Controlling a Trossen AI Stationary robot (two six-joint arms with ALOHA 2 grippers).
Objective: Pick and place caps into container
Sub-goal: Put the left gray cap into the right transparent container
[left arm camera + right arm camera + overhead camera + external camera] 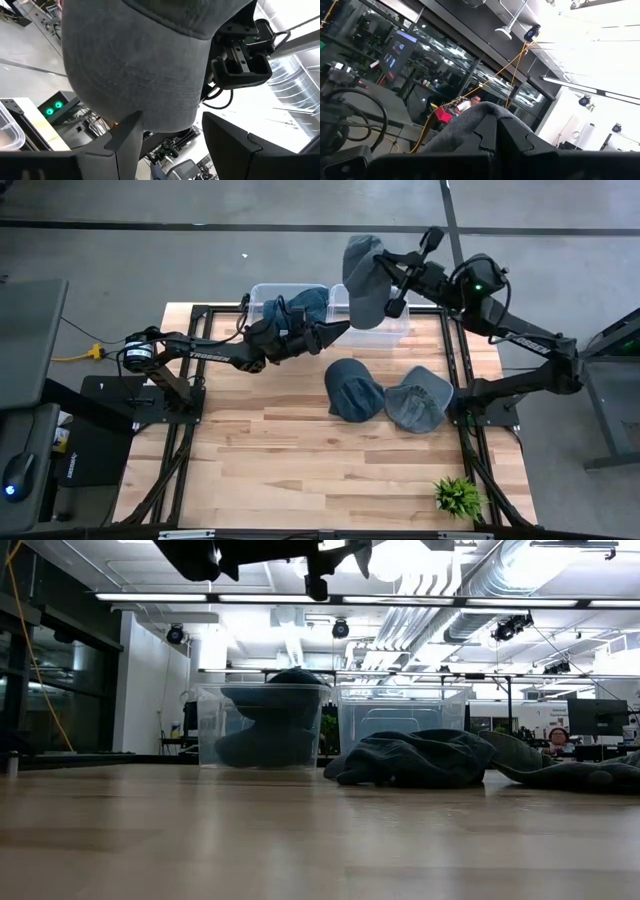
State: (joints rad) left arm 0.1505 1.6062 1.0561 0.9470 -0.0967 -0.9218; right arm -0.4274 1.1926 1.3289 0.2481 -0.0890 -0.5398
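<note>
right claw (392, 307) pinches a grey cap (366, 278) over the right tub (400, 323), upper middle of frame, ready to drop it (left claw (340, 332) open nearby).

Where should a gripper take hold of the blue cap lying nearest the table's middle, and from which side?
A judgement: grip the blue cap on its soft crown, coming straight down from above. In the high view it sits crown up on the table, its dome offering a rounded top the fingers could close over. Keep off the side toward the grey cap, which lies against it.
</note>
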